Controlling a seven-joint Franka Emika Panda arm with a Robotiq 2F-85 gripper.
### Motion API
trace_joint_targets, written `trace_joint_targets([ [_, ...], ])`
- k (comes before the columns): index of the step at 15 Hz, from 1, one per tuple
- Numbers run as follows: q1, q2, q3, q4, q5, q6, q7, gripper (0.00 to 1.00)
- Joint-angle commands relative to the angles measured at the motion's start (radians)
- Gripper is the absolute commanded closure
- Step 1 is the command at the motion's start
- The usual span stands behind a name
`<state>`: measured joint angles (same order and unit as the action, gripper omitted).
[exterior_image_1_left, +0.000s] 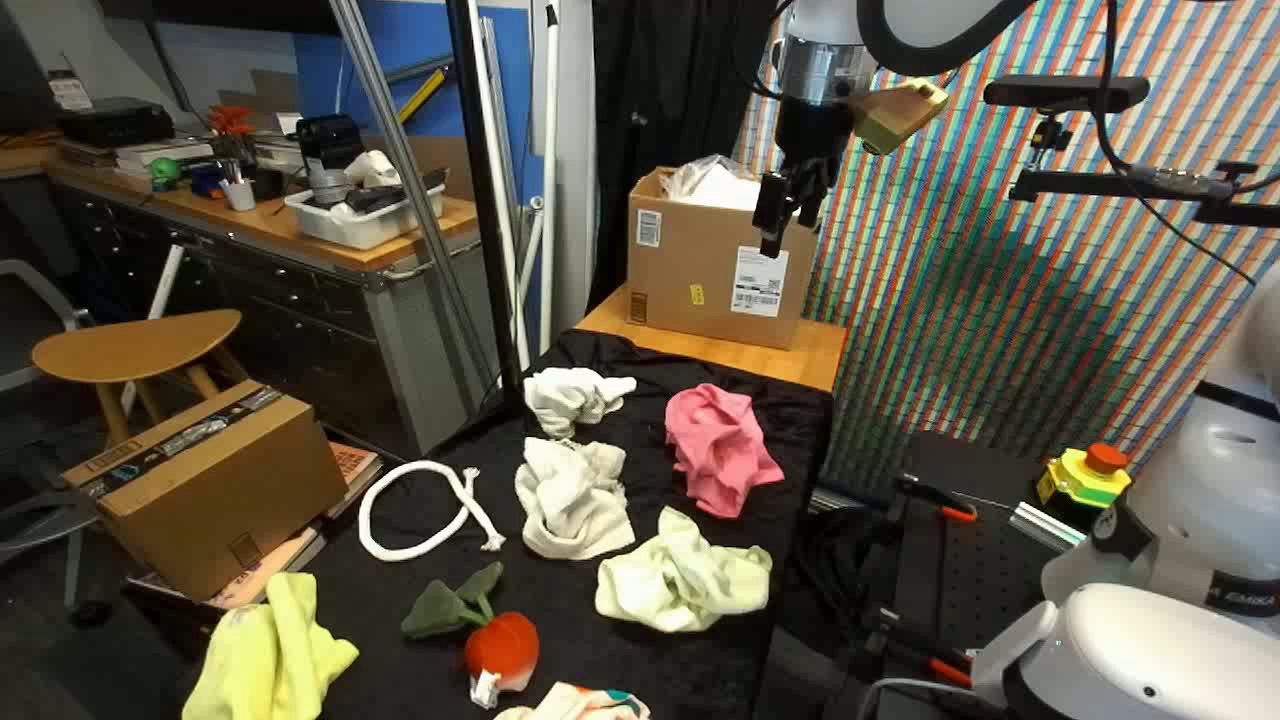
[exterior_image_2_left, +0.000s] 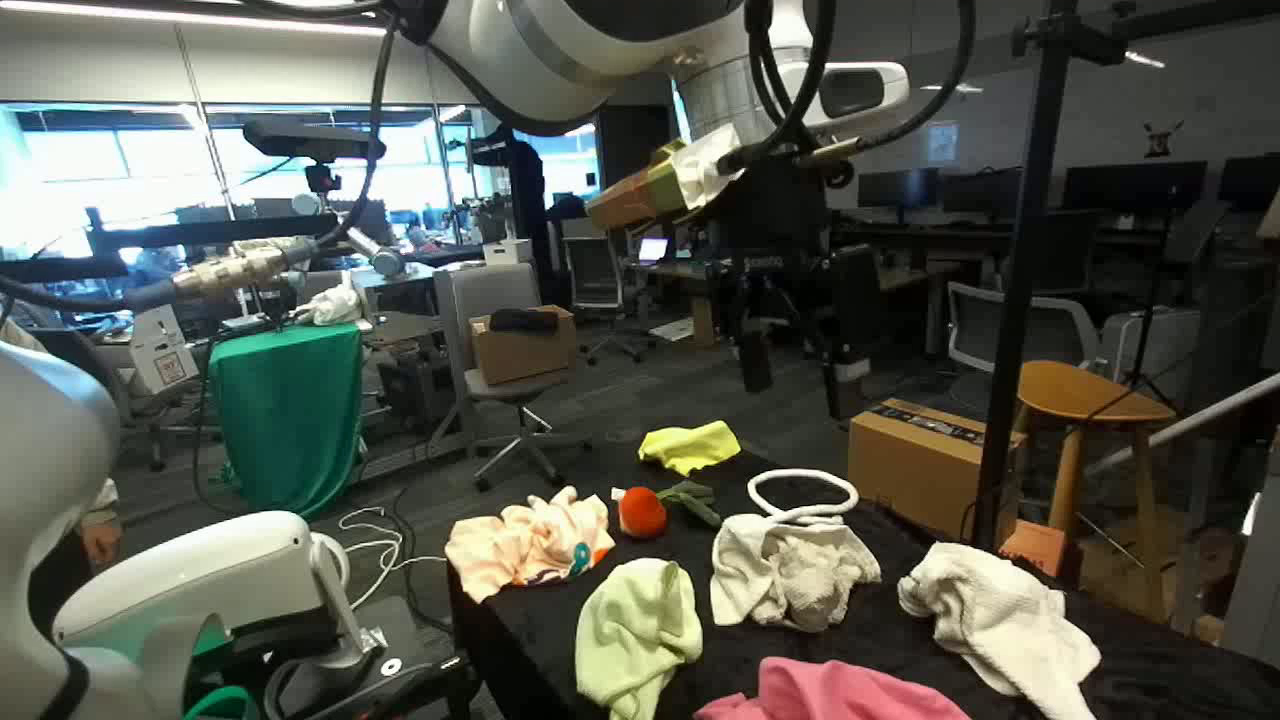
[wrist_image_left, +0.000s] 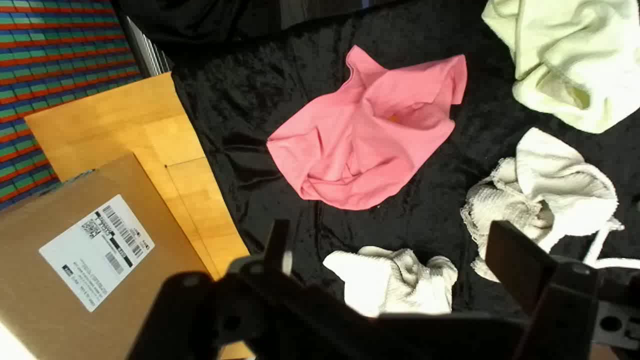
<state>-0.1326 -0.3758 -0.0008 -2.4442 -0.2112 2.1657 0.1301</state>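
Observation:
My gripper (exterior_image_1_left: 786, 222) is open and empty, high above the far end of the black-covered table; it also shows in an exterior view (exterior_image_2_left: 800, 380). In the wrist view its fingers (wrist_image_left: 392, 240) stand wide apart, with a crumpled white cloth (wrist_image_left: 395, 282) below between them. A pink cloth (wrist_image_left: 365, 135) lies beside it, and a cream towel (wrist_image_left: 565, 190) and a pale green cloth (wrist_image_left: 580, 60) lie to the right. Toward the other end are a white rope (exterior_image_1_left: 368, 510), a red toy vegetable with green leaves (exterior_image_1_left: 503, 645), a yellow cloth (exterior_image_1_left: 270, 650) and a peach patterned cloth (exterior_image_2_left: 530, 545).
A large open cardboard box (exterior_image_1_left: 700, 270) stands on the bare wooden table end, close below the gripper. A black post (exterior_image_1_left: 490, 200) rises at the table's edge. A taped box (exterior_image_1_left: 220, 490) sits beside the table. A red-topped emergency stop (exterior_image_1_left: 1085, 475) stands near the robot base.

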Motion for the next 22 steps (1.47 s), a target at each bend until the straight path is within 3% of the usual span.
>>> trace_joint_targets([
  [1, 0.009, 0.0, -0.008, 0.006, -0.003, -0.003, 0.002, 0.0],
  [7, 0.007, 0.018, -0.008, 0.037, -0.007, -0.008, 0.003, 0.0],
  [11, 0.002, 0.094, -0.018, 0.121, -0.016, -0.002, -0.011, 0.0],
  [17, 0.007, 0.294, -0.056, 0.289, -0.032, 0.162, -0.085, 0.0],
  [22, 0.017, 0.547, -0.068, 0.447, 0.038, 0.322, -0.203, 0.0],
])
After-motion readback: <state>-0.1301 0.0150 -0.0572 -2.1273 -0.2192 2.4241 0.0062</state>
